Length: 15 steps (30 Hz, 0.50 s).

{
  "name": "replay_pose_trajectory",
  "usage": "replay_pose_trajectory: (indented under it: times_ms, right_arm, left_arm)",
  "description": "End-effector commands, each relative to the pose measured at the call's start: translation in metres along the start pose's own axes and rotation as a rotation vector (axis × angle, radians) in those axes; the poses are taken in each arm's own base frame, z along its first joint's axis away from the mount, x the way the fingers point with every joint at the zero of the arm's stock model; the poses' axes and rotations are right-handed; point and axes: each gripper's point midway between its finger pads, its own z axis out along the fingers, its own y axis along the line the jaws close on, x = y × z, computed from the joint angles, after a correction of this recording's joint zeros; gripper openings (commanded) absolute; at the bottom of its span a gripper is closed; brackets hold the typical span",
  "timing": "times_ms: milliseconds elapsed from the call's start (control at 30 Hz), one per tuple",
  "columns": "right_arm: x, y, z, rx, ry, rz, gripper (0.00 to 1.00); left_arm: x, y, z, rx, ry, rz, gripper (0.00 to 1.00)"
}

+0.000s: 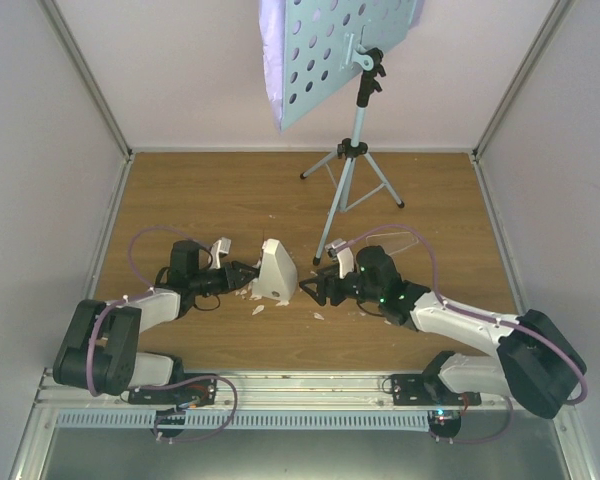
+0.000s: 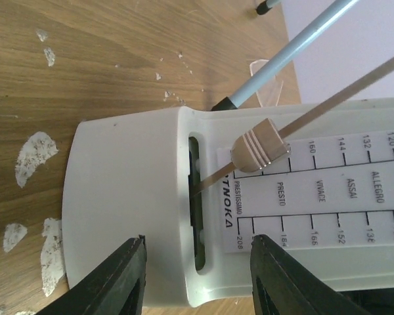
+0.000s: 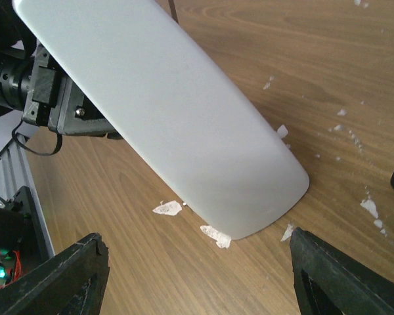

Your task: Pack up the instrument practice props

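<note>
The small white pyramid metronome [image 1: 276,272] stands on the wooden floor between my two grippers. In the left wrist view its tempo-scale face [image 2: 138,197] and pendulum weight [image 2: 261,146] fill the frame. My left gripper [image 1: 248,275] is half open, its fingers [image 2: 118,282] hovering over the metronome's base end, not closed on it. My right gripper [image 1: 315,290] is wide open just short of the metronome's plain back [image 3: 171,118]. The light-blue music stand [image 1: 352,150] stands at the back, its perforated desk [image 1: 345,50] holding lilac sheet-music pages [image 1: 272,70].
White crumbs [image 2: 34,154] lie scattered round the metronome, also seen in the right wrist view [image 3: 167,209]. A tripod leg [image 2: 282,62] reaches close behind the metronome. White walls enclose the floor on three sides; a metal rail [image 1: 300,390] runs along the near edge.
</note>
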Motion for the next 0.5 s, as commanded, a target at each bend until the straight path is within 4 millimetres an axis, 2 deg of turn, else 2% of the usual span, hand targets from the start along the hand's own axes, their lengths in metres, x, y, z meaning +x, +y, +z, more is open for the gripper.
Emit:
replay_pose_trajectory:
  times_ms: [0, 167, 367, 467]
  right_arm:
    - [-0.007, 0.001, -0.006, 0.024, -0.052, -0.074, 0.80]
    - [0.001, -0.017, -0.013, 0.124, -0.052, -0.070, 0.81]
    - [0.004, -0.024, -0.030, 0.174, -0.097, -0.003, 0.82]
    - [0.002, -0.019, -0.035, 0.155, -0.113, 0.003, 0.83]
  left_arm:
    - [0.013, -0.012, 0.000, 0.068, 0.015, 0.052, 0.45]
    - [0.048, -0.023, 0.005, 0.073, 0.066, 0.043, 0.45]
    - [0.076, -0.064, 0.016, 0.115, 0.113, 0.126, 0.46]
    - [0.071, -0.065, 0.015, 0.060, 0.112, 0.146, 0.46]
